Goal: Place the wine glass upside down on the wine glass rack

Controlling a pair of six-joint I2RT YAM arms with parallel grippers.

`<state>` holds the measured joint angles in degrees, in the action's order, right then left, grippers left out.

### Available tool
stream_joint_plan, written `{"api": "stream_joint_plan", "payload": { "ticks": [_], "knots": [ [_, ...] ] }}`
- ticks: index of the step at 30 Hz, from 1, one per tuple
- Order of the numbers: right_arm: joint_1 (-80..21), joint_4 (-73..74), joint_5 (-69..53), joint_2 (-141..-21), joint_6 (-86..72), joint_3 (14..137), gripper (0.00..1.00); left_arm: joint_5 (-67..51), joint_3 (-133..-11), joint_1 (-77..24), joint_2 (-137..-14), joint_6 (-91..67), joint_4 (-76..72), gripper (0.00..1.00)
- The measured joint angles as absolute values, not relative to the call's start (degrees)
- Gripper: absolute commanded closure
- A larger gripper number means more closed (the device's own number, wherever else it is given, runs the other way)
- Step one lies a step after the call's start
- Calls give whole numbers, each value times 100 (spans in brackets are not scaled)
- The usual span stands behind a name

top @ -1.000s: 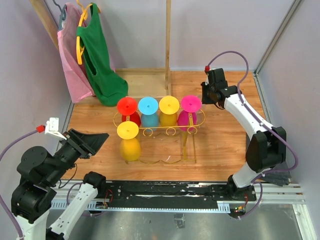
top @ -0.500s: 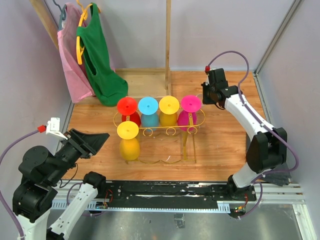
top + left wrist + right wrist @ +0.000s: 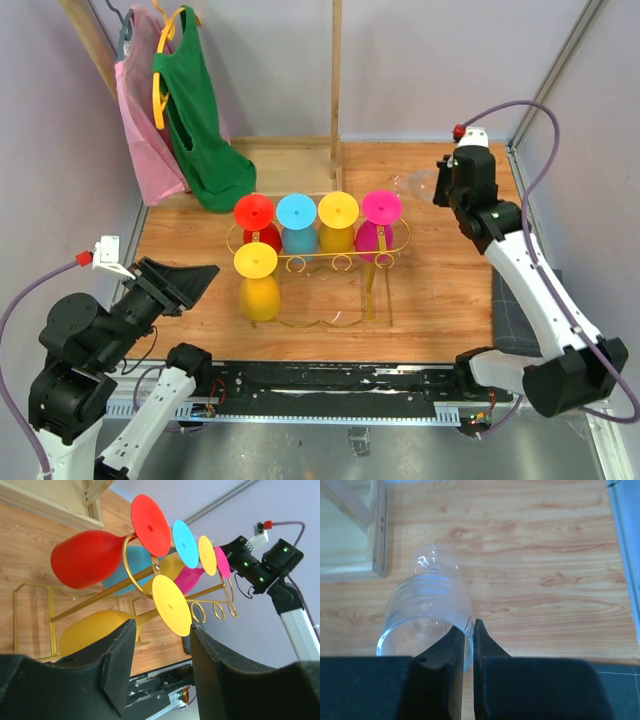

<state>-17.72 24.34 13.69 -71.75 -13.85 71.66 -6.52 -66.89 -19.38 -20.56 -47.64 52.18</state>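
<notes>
My wooden table [image 3: 440, 290] carries the wine glass rack [image 3: 342, 263], standing on thin legs midway between the left and right edges. A pale wooden base [image 3: 290, 165] with an upright post [image 3: 336, 90] sits at the far edge. Near the far right corner is the wine glass [image 3: 427, 605]; whether it touches the wood I cannot tell.

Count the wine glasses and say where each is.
6. Back row of the rack: red, blue, yellow, pink; front row: another yellow; right tool pinches a clear glass by its rim. None seems hidden.
</notes>
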Motion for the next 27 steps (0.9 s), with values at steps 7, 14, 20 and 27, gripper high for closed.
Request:
{"api": "stream_joint_plan", "payload": {
  "ticks": [7,14,20,27],
  "knots": [
    [-1800,1680,1970,-6062,-1382,6696,99,-631,-6641,-1938,-1990,-4794,5039,48],
    [-1933,729,1938,-4803,-1396,6198,99,-585,-6307,-1938,-1894,-4965,4681,48],
    [-1933,-71,1234,-4088,-1763,6090,99,-585,-5994,-1938,-1870,-5111,4254,49],
    [-1933,-1131,-523,-4073,-2679,6184,99,-755,-5304,-1938,-1750,-5476,3232,48]
  ]
}}
